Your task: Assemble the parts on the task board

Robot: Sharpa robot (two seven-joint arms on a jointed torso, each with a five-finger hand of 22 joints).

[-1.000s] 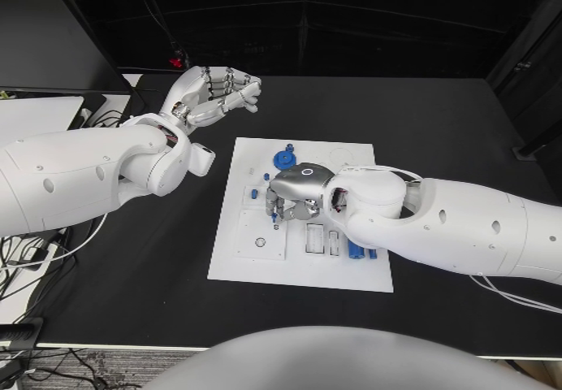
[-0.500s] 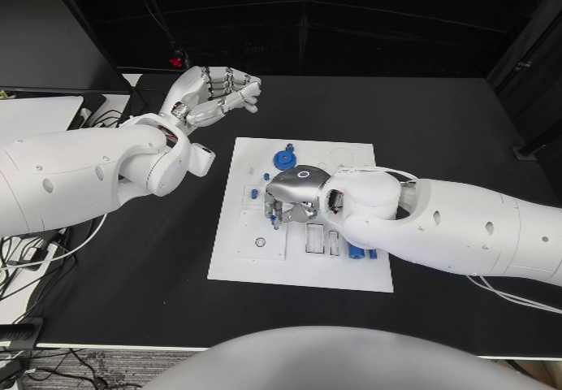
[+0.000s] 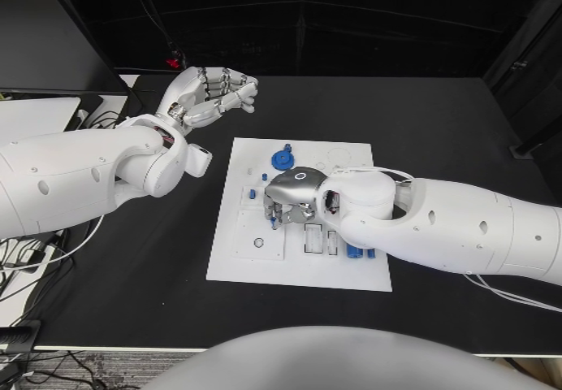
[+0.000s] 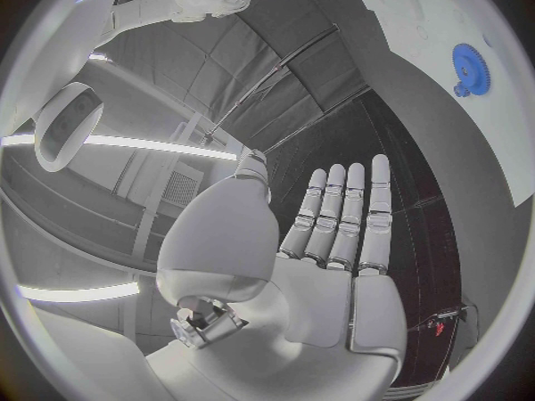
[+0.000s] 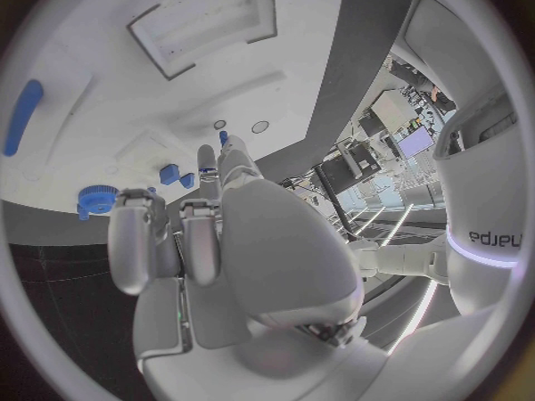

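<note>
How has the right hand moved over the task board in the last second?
Yes. The right hand has crept toward the board's left edge, away from the blue gear, over the task board.

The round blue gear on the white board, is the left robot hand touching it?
Apart. In the head view the left robot hand is raised over bare black table behind the white task board, well away from the round blue gear.

This looks like a robot lab. A black surface stands in a dark room with black curtains behind it. Loose cables hang beside it, and computer screens glow nearby.
</note>
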